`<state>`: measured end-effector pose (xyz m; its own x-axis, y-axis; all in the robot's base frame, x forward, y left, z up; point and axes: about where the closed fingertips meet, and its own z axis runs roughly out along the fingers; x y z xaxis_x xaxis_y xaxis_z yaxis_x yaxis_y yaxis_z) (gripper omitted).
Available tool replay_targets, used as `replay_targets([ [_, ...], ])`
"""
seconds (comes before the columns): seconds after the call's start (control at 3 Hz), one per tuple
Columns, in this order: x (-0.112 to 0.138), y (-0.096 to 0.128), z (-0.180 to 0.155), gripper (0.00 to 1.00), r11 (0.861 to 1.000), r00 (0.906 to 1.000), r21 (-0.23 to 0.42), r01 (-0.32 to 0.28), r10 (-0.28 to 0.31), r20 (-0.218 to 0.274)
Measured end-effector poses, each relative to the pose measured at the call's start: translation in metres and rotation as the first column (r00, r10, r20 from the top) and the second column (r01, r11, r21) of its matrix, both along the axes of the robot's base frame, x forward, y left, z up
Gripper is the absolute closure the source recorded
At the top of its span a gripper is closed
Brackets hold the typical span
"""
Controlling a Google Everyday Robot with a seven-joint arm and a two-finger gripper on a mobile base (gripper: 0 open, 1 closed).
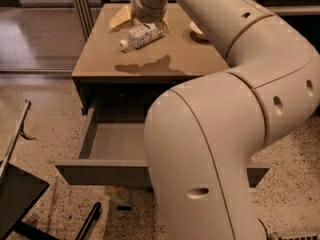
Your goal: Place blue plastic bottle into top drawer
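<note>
Noting gripper (149, 27) hanging over the far part of the tan table (100, 64), wrist pointing down. Reading jaws as open above the blue plastic bottle (142, 35); judging so from the bottle lying tilted just under the wrist on the table top. Seeing white cap pointing down-left, toward the table's left edge. Spotting a yellow gripper finger (119, 20) just behind the bottle and a white bowl (196, 30) to the right, mostly hiding behind the arm. Finding top drawer (102, 173) standing pulled out below the table front, grey floor showing. Judging bottle as light, thin-walled and crinkly, likely denting under a hard squeeze and sliding on its smooth label; favouring a moderate grip at mid-body, keeping off the cap end. Expecting little risk of breakage on a low drop into the drawer
</note>
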<state>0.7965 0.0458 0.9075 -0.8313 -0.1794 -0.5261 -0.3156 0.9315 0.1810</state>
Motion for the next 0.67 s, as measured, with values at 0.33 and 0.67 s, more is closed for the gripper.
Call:
replay_targets([
  [0.33,0.0067,-0.0044,-0.0116,0.00,0.985,0.9847,0.053,0.162,-0.158,-0.074],
  [0.67,0.0068,-0.0041,-0.0120,0.00,0.985,0.9846,0.052,0.162,-0.158,-0.074],
])
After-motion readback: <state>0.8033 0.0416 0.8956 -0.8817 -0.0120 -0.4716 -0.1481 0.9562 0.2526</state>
